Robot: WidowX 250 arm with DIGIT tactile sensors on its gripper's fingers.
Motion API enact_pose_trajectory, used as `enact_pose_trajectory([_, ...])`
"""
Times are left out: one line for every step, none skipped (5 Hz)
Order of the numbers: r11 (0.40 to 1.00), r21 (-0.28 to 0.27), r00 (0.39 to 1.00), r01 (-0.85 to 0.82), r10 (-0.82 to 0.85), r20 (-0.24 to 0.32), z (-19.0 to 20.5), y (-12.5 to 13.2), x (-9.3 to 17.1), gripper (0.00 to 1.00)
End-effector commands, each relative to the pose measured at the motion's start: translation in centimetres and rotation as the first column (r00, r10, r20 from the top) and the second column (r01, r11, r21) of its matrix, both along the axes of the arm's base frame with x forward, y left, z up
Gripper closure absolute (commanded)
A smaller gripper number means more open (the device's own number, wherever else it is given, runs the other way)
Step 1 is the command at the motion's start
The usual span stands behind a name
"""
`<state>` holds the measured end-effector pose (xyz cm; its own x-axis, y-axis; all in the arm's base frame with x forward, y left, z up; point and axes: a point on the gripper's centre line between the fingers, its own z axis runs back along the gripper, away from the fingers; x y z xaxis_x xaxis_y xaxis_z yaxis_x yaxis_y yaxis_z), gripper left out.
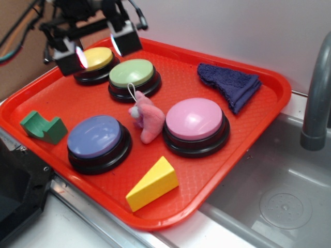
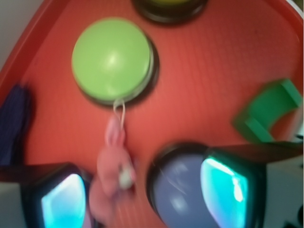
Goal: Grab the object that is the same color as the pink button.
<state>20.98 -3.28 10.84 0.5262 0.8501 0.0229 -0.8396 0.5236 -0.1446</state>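
The gripper (image 1: 97, 52) hangs with its jaws wide and empty above the left-middle part of the red tray (image 1: 248, 139), around the gap between the green and lavender-blue buttons. The pink plush toy (image 1: 147, 120) lies near the middle of the tray, just beside the pink button (image 1: 195, 123) and between it and the lavender-blue button (image 1: 96, 139); its white string loop (image 2: 119, 110) reaches to the green button (image 1: 133, 77). I judge that the step in hand is the approach, with nothing grasped yet. The next move needs the gripper to travel toward the tray's middle, go down over the toy's soft body and close on it without pressing the neighbouring buttons
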Motion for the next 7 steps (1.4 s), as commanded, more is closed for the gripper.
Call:
enact_pose_trajectory([0.993,0.117,0.998,0.019,-0.025,0.049,-3.5,-1.1,2.1,0.00])
enact_pose_trajectory([0.991,0.131,0.999,0.021,-0.027,0.042,-4.5,-1.3,2.2,0.00])
enact_pose_trajectory([0.989,0.145,0.999,0.000,-0.005,0.036,-5.5,-1.2,2.4,0.00])
enact_pose_trajectory([0.988,0.152,0.999,-0.012,0.006,0.038,-6.3,-1.2,2.6,0.00])
enact_pose_trajectory([0.991,0.130,1.000,-0.016,0.013,0.026,-7.1,-0.9,3.0,0.00])
enact_pose_trajectory([0.990,0.142,1.000,-0.017,0.015,0.015,-7.9,-1.0,3.4,0.00])
enact_pose_trajectory([0.986,0.163,1.000,-0.024,0.021,0.017,-8.3,-0.9,3.6,0.40])
